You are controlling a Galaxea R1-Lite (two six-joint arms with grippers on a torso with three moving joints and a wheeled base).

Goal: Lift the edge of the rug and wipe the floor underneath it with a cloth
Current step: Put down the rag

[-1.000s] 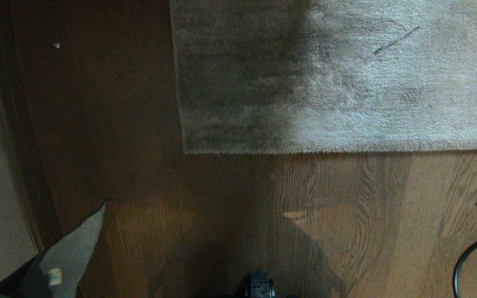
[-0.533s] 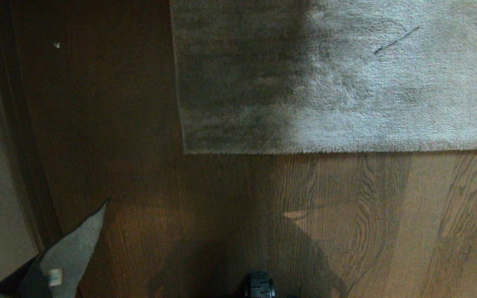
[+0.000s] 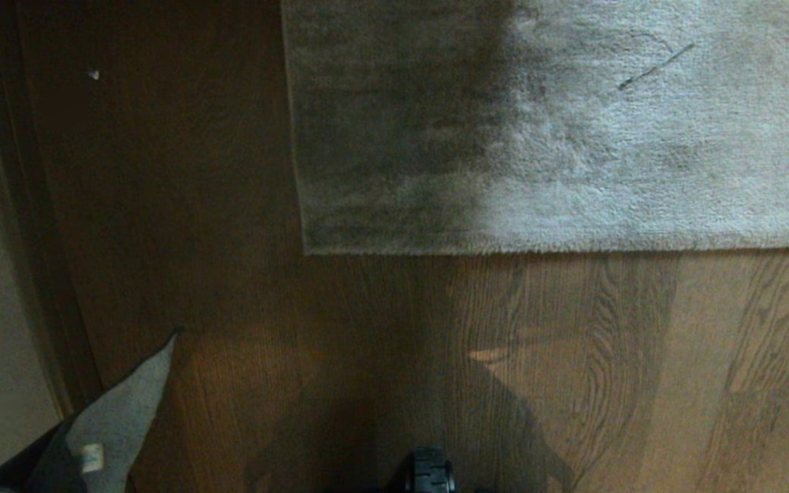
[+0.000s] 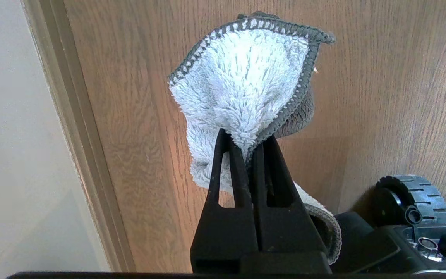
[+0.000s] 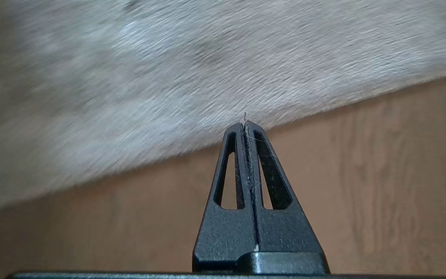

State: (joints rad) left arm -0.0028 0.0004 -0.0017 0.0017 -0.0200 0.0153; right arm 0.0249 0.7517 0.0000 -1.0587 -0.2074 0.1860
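Observation:
The pale grey-beige rug (image 3: 572, 137) lies flat on the brown wood floor (image 3: 572, 356). Its rug edge (image 3: 572, 250) runs straight across to a square corner (image 3: 306, 250). In the left wrist view my left gripper (image 4: 246, 136) is shut on the fluffy pale grey cloth (image 4: 242, 77), held at the lower left above the floor. The same cloth (image 3: 117, 404) shows its whitish tag in the head view. My right gripper (image 5: 245, 124) is shut and empty, with only a few loose fibres between its fingers. It hangs above the floor (image 5: 362, 174) just short of the rug (image 5: 168, 77).
A wall with a wooden skirting board (image 4: 76, 135) runs along the left side. The robot's black base wheel (image 3: 429, 472) pokes in at the bottom of the head view, and that wheel (image 4: 410, 195) sits close to the held cloth.
The right arm and its black cable, seen at the right edge of the head view, have drawn back out of it. The left gripper and cloth have stayed still.

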